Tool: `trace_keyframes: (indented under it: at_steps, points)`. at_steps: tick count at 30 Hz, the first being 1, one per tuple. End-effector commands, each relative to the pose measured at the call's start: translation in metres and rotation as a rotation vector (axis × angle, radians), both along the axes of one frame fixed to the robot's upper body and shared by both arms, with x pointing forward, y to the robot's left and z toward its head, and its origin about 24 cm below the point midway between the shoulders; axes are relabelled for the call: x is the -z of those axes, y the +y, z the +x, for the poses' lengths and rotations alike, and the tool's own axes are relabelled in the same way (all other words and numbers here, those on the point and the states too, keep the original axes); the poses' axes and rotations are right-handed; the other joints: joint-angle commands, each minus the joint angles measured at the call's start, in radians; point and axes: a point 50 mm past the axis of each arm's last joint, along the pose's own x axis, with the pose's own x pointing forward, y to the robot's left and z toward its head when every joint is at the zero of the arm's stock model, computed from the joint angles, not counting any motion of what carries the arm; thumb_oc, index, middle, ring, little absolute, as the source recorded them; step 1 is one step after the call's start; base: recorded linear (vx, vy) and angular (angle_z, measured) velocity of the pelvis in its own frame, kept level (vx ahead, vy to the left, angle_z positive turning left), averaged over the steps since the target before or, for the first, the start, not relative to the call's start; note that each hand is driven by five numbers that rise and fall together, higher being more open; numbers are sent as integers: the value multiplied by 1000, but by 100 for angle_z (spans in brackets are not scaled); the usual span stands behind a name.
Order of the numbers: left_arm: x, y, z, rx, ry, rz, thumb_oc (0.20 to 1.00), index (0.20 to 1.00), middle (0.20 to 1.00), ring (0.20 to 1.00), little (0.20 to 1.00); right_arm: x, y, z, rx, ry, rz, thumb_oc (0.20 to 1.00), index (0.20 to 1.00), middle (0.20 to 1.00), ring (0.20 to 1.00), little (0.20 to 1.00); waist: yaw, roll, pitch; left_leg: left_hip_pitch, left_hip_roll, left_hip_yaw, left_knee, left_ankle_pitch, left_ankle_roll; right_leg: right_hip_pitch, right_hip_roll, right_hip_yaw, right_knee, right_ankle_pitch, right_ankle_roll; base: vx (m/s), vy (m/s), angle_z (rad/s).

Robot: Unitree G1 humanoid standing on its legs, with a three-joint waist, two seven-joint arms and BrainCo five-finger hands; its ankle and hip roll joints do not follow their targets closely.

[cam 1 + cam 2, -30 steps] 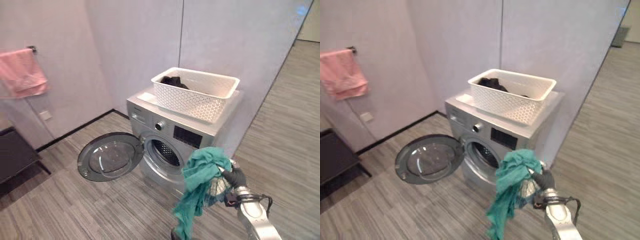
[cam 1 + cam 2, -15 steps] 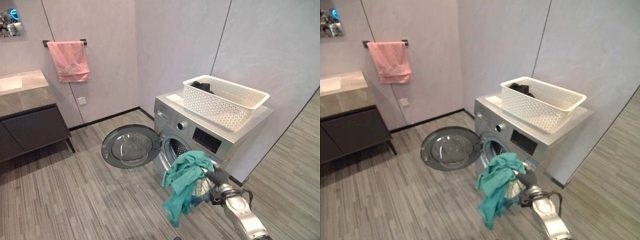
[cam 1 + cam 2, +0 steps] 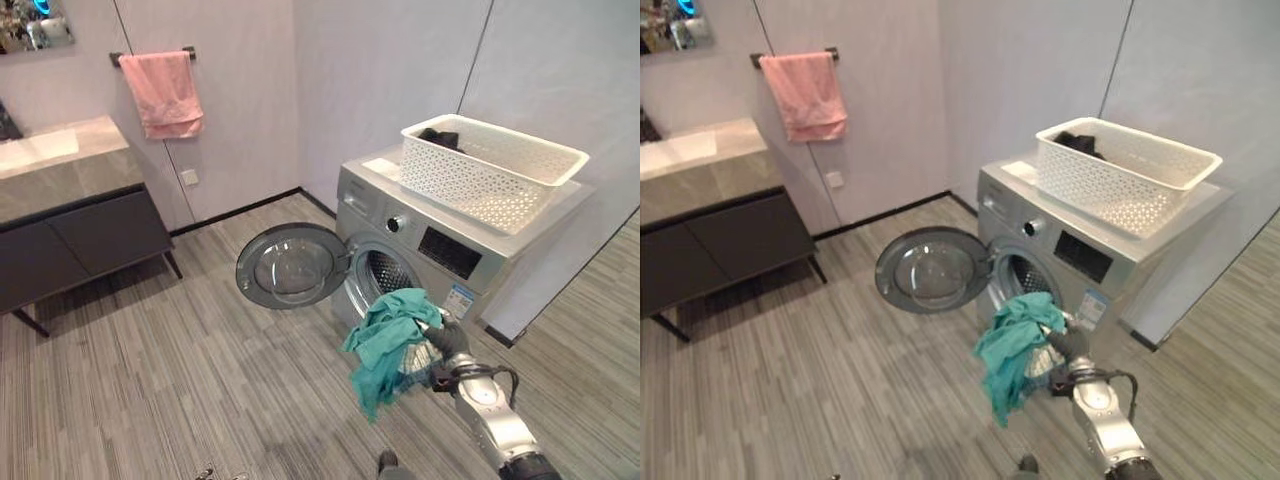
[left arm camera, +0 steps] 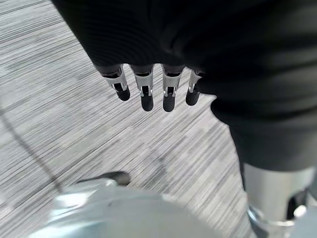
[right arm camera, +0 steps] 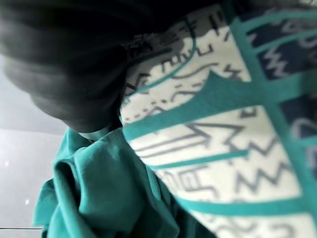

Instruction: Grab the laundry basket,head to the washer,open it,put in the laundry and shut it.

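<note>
The silver washer (image 3: 455,262) stands against the wall with its round door (image 3: 290,265) swung open to the left and the drum opening (image 3: 387,274) showing. On top of it sits the white laundry basket (image 3: 490,172) with dark clothes (image 3: 437,135) in its far end. My right hand (image 3: 450,342) is low in front of the drum opening, shut on a bundle of laundry: a teal garment (image 3: 385,342) hanging down and a white patterned cloth (image 5: 223,163) behind it. My left hand (image 4: 146,94) hangs over the floor with straight fingers, holding nothing.
A dark vanity cabinet (image 3: 80,240) with a grey stone top stands at the left wall. A pink towel (image 3: 166,90) hangs on a rail above it. Grey plank floor (image 3: 180,370) stretches between the vanity and the washer.
The whole picture has shifted, so the camera moved: the vanity has come into view. My right hand still holds the teal bundle and is now closer to the drum opening.
</note>
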Motion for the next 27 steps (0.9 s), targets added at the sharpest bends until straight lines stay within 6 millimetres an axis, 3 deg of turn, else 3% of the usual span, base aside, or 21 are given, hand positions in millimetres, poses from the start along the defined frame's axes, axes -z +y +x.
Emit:
trace_keyframes:
  at_steps: [1, 11, 27]
  points:
    - [-6, 21, 7, 23, -7, 55, 1000, 1000, 1000, 1000, 1000, -49, 8, 35, -40, -204, 12, 200, 200, 200, 200, 200, 31, -37, -16, -14, -15, -37, 94, -175, 9, -16, -18, 22, -46, 47, 21, 27, -135, -19]
    - [-6, 16, 19, 77, -31, 55, 1000, 1000, 1000, 1000, 1000, -47, -1, 35, 0, -195, 17, 200, 200, 200, 200, 200, 29, -36, -44, 4, 69, -110, 11, -109, -57, 45, 19, -60, -50, -17, 1, 35, -98, 19]
    - [-4, 6, 21, 90, -44, 36, 1000, 1000, 1000, 1000, 1000, -30, -9, 22, 23, -138, 4, 200, 200, 200, 200, 200, 12, -5, -44, 20, 111, -109, -40, -71, -77, 53, 48, -67, -54, -37, -15, 11, -19, 2]
